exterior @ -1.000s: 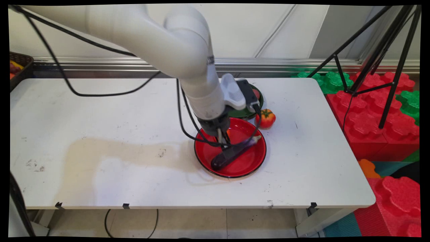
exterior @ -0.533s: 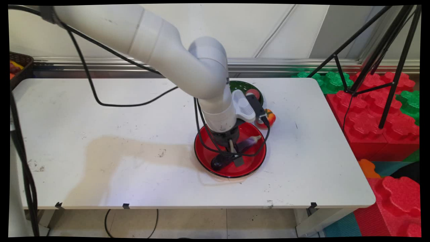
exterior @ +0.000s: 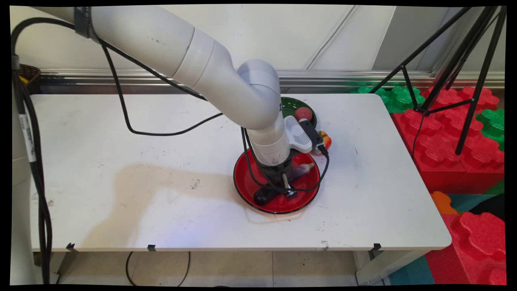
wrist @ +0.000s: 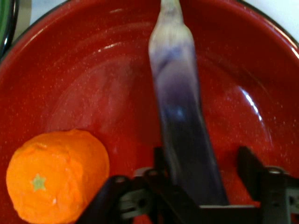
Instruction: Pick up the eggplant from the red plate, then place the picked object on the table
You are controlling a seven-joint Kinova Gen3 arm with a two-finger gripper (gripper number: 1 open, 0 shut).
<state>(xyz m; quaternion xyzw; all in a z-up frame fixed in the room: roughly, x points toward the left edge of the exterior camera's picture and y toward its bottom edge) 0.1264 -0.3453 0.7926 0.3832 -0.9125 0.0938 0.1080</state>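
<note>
White table [exterior: 121, 133] held red plate [exterior: 246, 190]; gripper [wrist: 201, 172] open, fingers either side of eggplant [wrist: 180, 116], its long axis running away between jaws.

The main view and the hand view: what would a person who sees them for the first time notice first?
First, the gripper low inside the red plate near the table's middle, its open fingers on either side of a purple eggplant. An orange also lies in that plate, beside the eggplant. Behind it stand a green plate holding a red fruit, and a tomato.
</note>
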